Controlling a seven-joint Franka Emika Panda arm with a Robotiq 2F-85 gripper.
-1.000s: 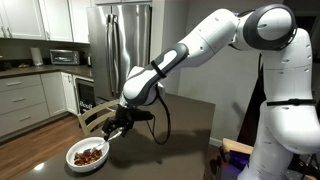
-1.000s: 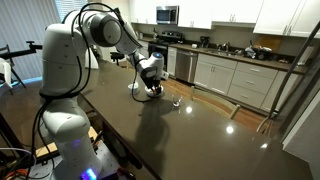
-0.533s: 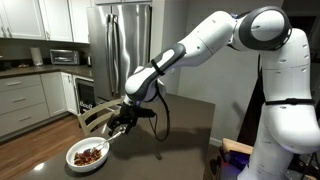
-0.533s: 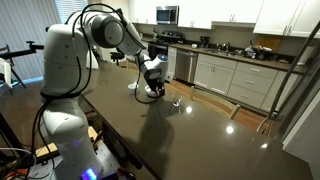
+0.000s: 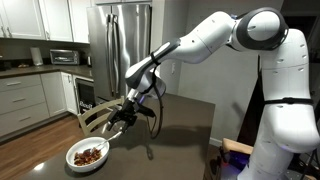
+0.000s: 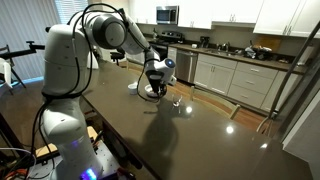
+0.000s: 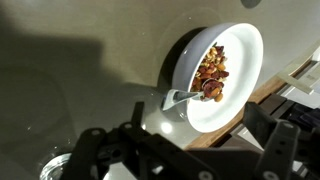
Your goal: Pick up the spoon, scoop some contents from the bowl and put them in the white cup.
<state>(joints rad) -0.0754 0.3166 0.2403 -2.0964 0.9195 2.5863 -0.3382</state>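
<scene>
The white bowl (image 7: 250, 45) stands near the table's dark edge and holds a heap of reddish-brown contents (image 7: 212, 68). The spoon (image 7: 186, 96) lies in the bowl, its scoop end in the heap and its handle sticking out over the rim. My gripper (image 7: 185, 152) hangs open above the table beside the bowl, with nothing between its fingers. In an exterior view the gripper (image 5: 118, 124) is up and to the right of the bowl (image 5: 72, 156). It also shows in an exterior view as the gripper (image 6: 155, 90). The white cup is on the table beside the bowl.
A small clear glass (image 7: 55, 168) stands on the dark table close to my gripper, and it shows as the glass (image 6: 177, 103) in an exterior view. A wooden chair (image 5: 95, 117) stands at the table's edge behind the bowl. Kitchen counters and a fridge lie beyond.
The arm's wrist has risen and swung a little, carrying the open gripper slightly upward near the bowl. Bowl, spoon and glass have not moved.
</scene>
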